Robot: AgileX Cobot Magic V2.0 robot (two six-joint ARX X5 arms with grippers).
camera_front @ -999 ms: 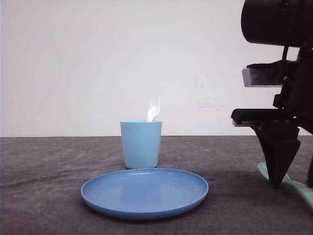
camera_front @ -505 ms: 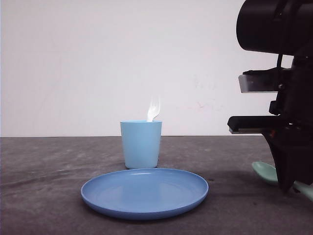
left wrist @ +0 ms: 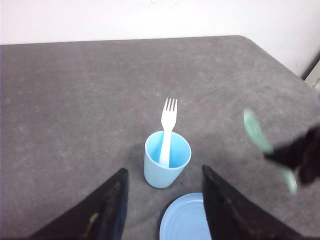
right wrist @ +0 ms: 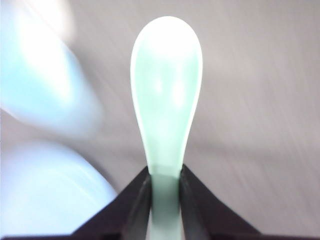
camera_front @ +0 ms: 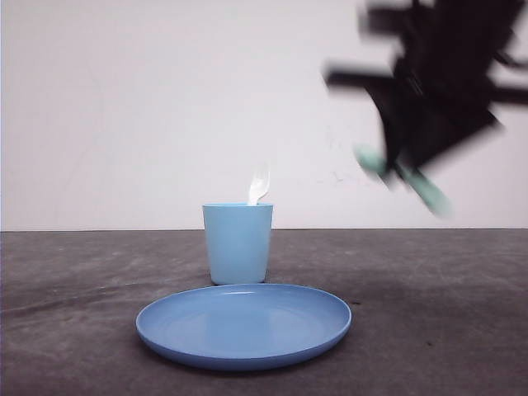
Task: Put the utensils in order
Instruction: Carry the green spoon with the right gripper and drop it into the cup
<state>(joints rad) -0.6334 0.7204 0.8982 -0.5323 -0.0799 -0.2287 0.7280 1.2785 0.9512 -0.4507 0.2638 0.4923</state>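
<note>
White plastic fork (left wrist: 168, 125) already stands in the cup (left wrist: 167, 160), while the mint spoon (right wrist: 166, 95), pinched by its handle in the right gripper (right wrist: 165, 192), hangs high above the table (camera_front: 429, 313), left gripper (left wrist: 162, 210) spread.

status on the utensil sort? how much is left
Done: the white fork stands in the light blue cup, tines up. In hand: the right pincer is shut on the mint-green spoon, held in the air to the right of the cup. Left: getting that spoon put away, probably into the cup. The left pincer is open and holds nothing.
</note>
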